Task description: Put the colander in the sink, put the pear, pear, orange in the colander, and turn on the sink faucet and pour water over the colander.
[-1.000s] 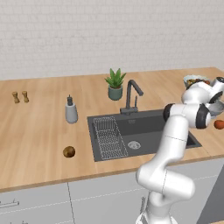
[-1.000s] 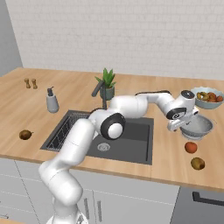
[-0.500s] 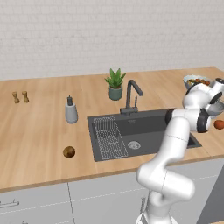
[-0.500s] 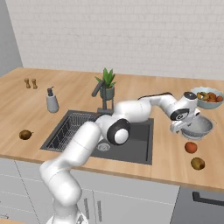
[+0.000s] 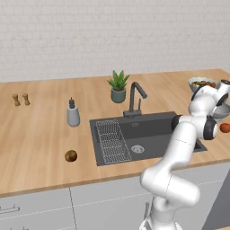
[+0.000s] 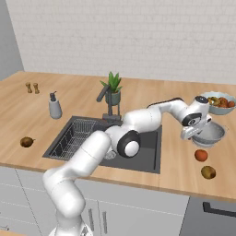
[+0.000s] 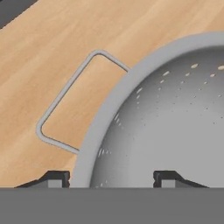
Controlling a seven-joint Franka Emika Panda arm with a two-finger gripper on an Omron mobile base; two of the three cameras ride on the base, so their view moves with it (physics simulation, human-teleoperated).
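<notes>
The gripper (image 7: pixel 111 179) is down at the colander (image 6: pixel 209 134), right of the sink (image 6: pixel 152 159) on the wooden surface (image 6: pixel 83 99) — its two tips straddle the rim, one outside by the wire handle, one inside the perforated bowl. The jaws are partly apart around that rim, but whether they are pressing on it I cannot tell.

So by my reckoning the task is barely under way. The colander is not yet in the sink, no fruit is in it, and no water runs from the sink faucet (image 6: pixel 105 95). Everything is left: lift the colander across, load three fruits, open the tap.

Now the count. One colander. Two pears — one (image 6: pixel 208 172) near the front edge just beside the orange (image 6: pixel 200 155), the other (image 6: pixel 26 141) well apart, left of the sink. One orange, just in front of the colander. One wire rack (image 5: pixel 112 141) lying in the sink's left half. One pale bowl (image 6: pixel 220 103) of mixed fruit behind the colander, one soap bottle (image 6: pixel 55 106), one potted plant (image 6: pixel 112 89), and two small shakers (image 6: pixel 32 87) at the far left.
</notes>
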